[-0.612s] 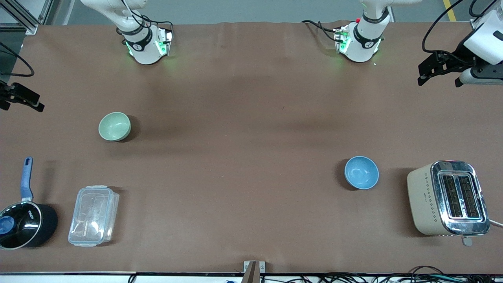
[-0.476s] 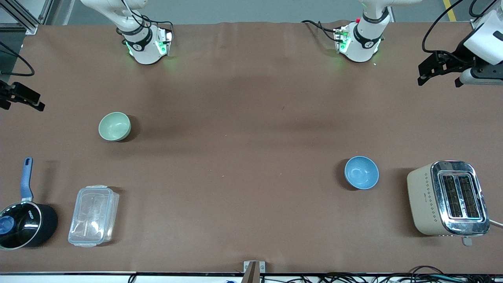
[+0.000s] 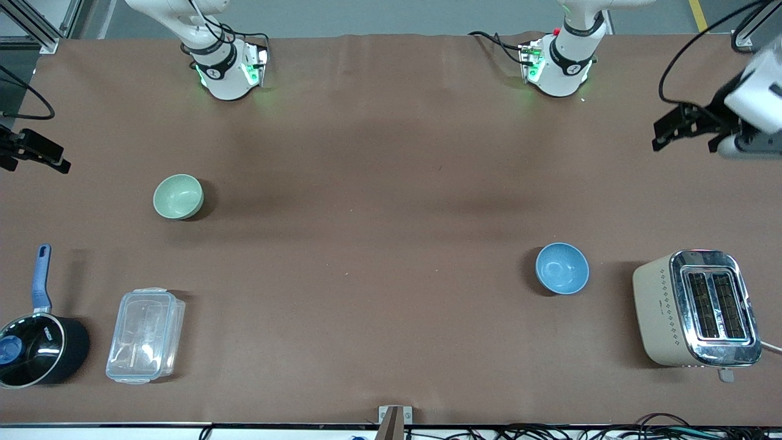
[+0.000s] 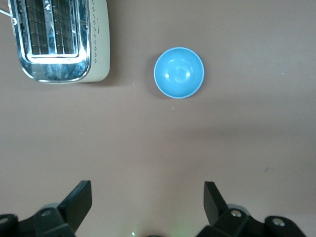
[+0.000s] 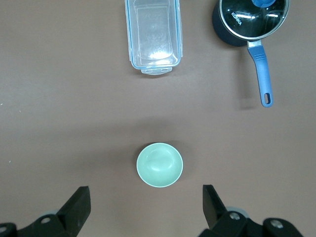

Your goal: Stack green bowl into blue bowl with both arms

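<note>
The green bowl (image 3: 178, 196) sits upright on the brown table toward the right arm's end; it also shows in the right wrist view (image 5: 159, 165). The blue bowl (image 3: 562, 268) sits upright toward the left arm's end, beside the toaster, and shows in the left wrist view (image 4: 178, 72). My left gripper (image 3: 683, 145) hangs open and empty, high over bare table at its end (image 4: 147, 198). My right gripper (image 3: 33, 165) hangs open and empty, high over the table's edge at its end (image 5: 145, 200). Both bowls are empty and far apart.
A cream and chrome toaster (image 3: 696, 308) stands at the left arm's end, near the front edge. A clear lidded plastic box (image 3: 145, 335) and a black saucepan with a blue handle (image 3: 36, 342) lie nearer the front camera than the green bowl.
The left gripper has shifted a little lower in the front view. The right gripper has barely moved. Neither bowl has moved.
</note>
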You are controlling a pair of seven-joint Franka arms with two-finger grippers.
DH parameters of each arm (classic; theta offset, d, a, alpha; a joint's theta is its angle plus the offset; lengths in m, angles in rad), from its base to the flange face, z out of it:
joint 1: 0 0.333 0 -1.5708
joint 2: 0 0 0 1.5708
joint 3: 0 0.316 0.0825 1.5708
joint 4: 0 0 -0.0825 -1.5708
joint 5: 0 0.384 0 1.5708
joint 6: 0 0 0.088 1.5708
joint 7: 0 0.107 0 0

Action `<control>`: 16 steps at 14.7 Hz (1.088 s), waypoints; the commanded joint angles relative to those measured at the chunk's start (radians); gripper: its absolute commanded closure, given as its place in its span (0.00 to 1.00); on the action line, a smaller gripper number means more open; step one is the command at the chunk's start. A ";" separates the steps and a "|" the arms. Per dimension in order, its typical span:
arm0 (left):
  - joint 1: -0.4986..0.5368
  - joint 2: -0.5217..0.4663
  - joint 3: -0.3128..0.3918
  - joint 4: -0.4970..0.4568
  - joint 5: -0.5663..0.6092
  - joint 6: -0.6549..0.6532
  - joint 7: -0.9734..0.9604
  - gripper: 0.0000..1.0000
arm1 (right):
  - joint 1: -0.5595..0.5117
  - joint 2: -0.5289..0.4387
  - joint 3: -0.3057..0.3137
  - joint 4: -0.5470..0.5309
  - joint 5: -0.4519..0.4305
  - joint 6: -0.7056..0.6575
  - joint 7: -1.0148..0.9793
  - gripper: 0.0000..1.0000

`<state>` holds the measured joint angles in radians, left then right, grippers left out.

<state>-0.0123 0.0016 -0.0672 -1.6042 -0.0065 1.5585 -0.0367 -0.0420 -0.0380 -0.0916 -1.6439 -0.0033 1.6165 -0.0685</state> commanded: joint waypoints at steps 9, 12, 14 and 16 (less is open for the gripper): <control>-0.009 0.342 -0.002 -0.154 0.072 0.532 0.001 0.00 | -0.036 0.009 -0.002 -0.215 0.000 0.187 -0.011 0.01; -0.006 0.385 -0.003 -0.242 0.072 0.699 0.001 0.00 | -0.094 0.012 -0.002 -0.350 0.000 0.340 -0.061 0.01; 0.000 0.414 -0.003 -0.293 0.072 0.814 0.001 0.00 | -0.154 0.018 -0.002 -0.457 0.011 0.480 -0.178 0.01; 0.000 0.446 -0.003 -0.322 0.072 0.894 0.001 0.05 | -0.186 0.039 -0.002 -0.533 0.087 0.572 -0.259 0.01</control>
<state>-0.0144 0.4383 -0.0711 -1.8894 0.0495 2.3840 -0.0362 -0.1882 0.0092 -0.1052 -2.0839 0.0228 2.1061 -0.2474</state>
